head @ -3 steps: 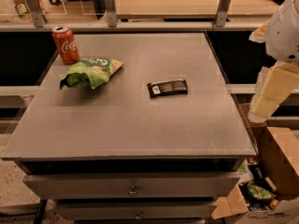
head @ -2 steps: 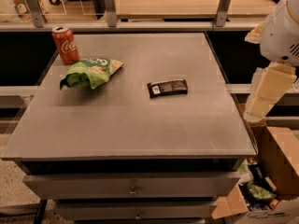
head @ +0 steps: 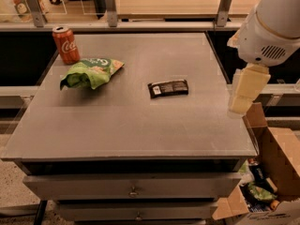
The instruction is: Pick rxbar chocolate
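The rxbar chocolate (head: 168, 88) is a flat black bar with a small white label patch. It lies flat near the middle of the grey table (head: 126, 130), slightly right of centre. My gripper (head: 244, 92) is pale yellow and hangs below the white arm (head: 272, 27) at the table's right edge. It is to the right of the bar, apart from it, and holds nothing that I can see.
A green snack bag (head: 89, 72) lies on the left part of the table. A red soda can (head: 65, 44) stands at the back left corner. An open cardboard box (head: 269, 182) with items sits on the floor at the right. Drawers are below the tabletop.
The arm and gripper have moved left, toward the table's right edge. The bar, bag and can have not moved.
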Tool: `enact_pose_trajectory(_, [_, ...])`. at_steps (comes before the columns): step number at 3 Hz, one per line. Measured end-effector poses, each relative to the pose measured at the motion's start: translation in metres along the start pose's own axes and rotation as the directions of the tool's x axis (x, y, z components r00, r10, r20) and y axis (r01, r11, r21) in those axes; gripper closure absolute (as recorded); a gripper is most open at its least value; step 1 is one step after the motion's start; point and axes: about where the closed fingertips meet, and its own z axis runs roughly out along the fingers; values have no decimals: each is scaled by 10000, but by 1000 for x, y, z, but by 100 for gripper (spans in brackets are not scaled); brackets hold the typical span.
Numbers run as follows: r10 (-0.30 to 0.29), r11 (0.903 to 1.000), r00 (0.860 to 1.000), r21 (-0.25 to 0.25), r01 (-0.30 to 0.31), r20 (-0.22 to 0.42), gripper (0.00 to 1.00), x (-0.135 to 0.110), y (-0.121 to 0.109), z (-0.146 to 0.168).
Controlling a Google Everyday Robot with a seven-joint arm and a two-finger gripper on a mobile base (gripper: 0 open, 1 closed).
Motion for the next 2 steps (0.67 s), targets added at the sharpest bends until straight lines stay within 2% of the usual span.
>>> enact_pose_trajectory(1, [-493, 9981, 9988, -363, 491, -51, 0, -15, -16, 22])
enact_pose_trajectory(2, [-1186, 9925, 9918, -342, 1171, -479, 0, -32, -35, 49])
